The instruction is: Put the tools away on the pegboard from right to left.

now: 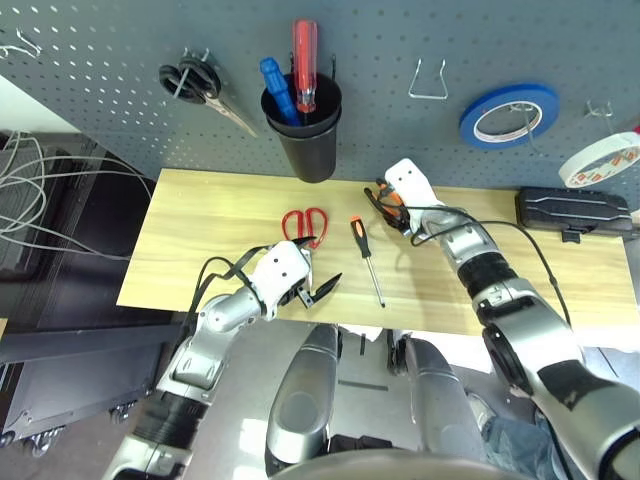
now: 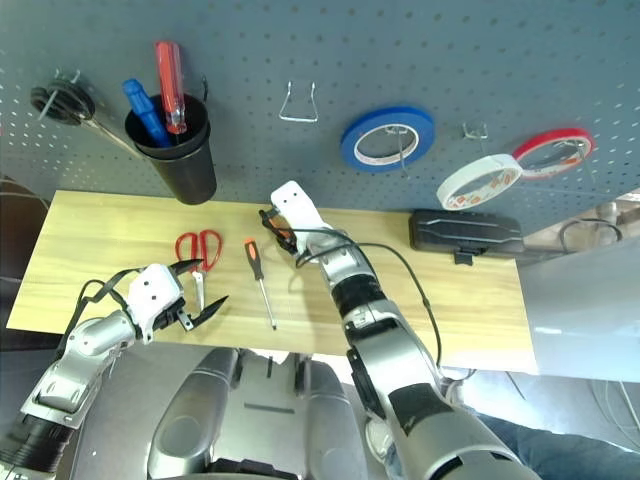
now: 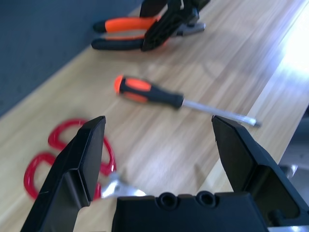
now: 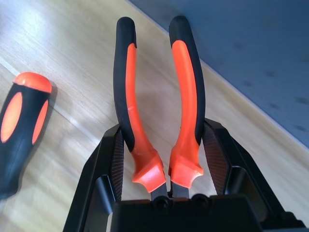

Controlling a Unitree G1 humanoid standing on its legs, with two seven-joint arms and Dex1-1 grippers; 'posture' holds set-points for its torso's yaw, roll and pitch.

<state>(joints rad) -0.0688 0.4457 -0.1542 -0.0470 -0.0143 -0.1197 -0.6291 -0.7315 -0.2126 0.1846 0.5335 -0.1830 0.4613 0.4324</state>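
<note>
On the wooden table (image 1: 200, 215), right gripper (image 4: 166, 166) clamps the pliers (image 4: 154, 96) near their head; left gripper (image 3: 159, 145) gapes empty; handles may swing off-hook

Orange-and-black-handled pliers (image 4: 157, 111) sit between the right gripper's (image 4: 164, 166) two black fingers, which press on the outside of both handles near the head; the handles point away from the wrist. A slim screwdriver (image 1: 366, 258) with an orange-and-black handle lies flat on the wooden table, ahead of the left gripper's (image 3: 159, 145) wide-apart jaws. Red-handled scissors (image 1: 304, 225) lie just beside its left finger. A white tape roll (image 1: 600, 159) hangs on the blue-grey pegboard (image 1: 400, 40).
</note>
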